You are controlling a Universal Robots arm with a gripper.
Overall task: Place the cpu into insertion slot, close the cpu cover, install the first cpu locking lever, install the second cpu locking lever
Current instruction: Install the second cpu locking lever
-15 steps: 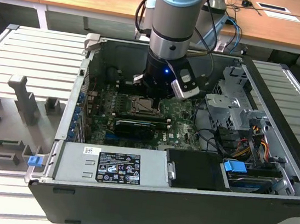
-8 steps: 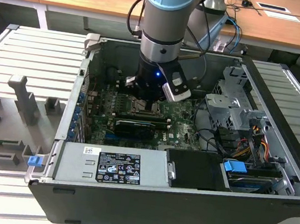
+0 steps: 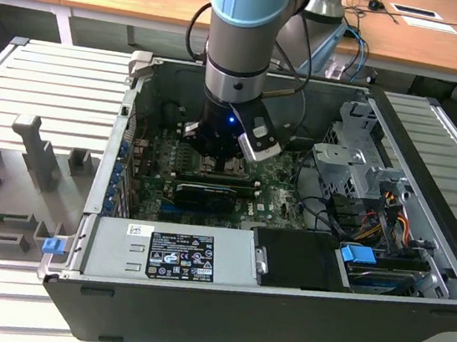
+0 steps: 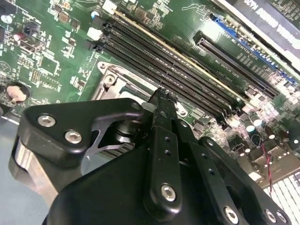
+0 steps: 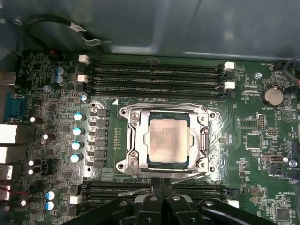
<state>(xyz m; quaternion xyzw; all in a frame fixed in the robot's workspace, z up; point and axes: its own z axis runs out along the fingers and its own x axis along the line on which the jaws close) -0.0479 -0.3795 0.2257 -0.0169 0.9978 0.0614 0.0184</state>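
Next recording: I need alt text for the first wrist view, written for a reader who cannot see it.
A cpu with a pale metal top sits in its socket on a green motherboard, framed by the silvery cpu cover lying flat around it. The black gripper is at the socket's edge, fingers together beside a thin wire lever. Black memory slots run along the socket's far side.

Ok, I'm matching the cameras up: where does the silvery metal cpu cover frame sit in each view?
Exterior view: the silvery metal cpu cover frame sits mid green motherboard, under the arm.
Second wrist view: its corner shows just past the black gripper.
First wrist view: centre, framing the cpu.
Landmark: long black memory slots beside it, both wrist views.
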